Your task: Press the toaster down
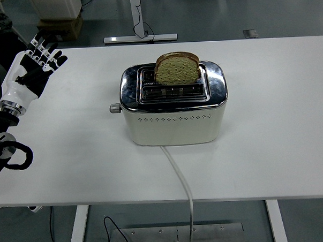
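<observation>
1. Head view: a cream-and-chrome two-slot toaster [173,105] stands mid-table on the white table [279,121], with a slice of brown bread [177,67] sticking up from its far slot.
2. Its small grey lever knob [115,108] juts from the left end, untouched.
3. The left hand [36,70], black and white, hangs over the table's far-left corner, fingers spread and empty, well apart from the toaster.
4. A white power cord [180,179] runs off the near edge.
</observation>
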Robot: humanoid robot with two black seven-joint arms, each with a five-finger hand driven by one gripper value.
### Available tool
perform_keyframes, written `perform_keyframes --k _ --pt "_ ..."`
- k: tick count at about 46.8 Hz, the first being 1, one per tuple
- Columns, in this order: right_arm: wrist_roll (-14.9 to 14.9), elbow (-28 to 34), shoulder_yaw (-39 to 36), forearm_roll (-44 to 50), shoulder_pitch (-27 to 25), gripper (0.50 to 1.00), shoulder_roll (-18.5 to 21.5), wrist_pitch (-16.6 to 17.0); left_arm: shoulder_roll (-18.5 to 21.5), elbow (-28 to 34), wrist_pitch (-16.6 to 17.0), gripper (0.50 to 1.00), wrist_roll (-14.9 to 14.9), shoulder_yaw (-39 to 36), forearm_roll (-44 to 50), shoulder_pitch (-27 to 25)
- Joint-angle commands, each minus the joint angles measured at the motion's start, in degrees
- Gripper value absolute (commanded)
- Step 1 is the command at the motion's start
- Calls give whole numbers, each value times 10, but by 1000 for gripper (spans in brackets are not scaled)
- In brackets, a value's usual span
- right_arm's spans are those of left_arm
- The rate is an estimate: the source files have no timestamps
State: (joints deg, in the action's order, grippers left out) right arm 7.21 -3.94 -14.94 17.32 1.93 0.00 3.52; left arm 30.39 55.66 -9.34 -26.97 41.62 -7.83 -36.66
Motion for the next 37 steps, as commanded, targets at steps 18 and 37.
perform_keyframes --k 18,37 --pt "0 0 0 0 0 998 0 0 -61 -67 6 1000 -2 0 88 2" --pt "0 0 0 0 0 998 0 0 -147 -173 6 1000 -2 0 90 -1"
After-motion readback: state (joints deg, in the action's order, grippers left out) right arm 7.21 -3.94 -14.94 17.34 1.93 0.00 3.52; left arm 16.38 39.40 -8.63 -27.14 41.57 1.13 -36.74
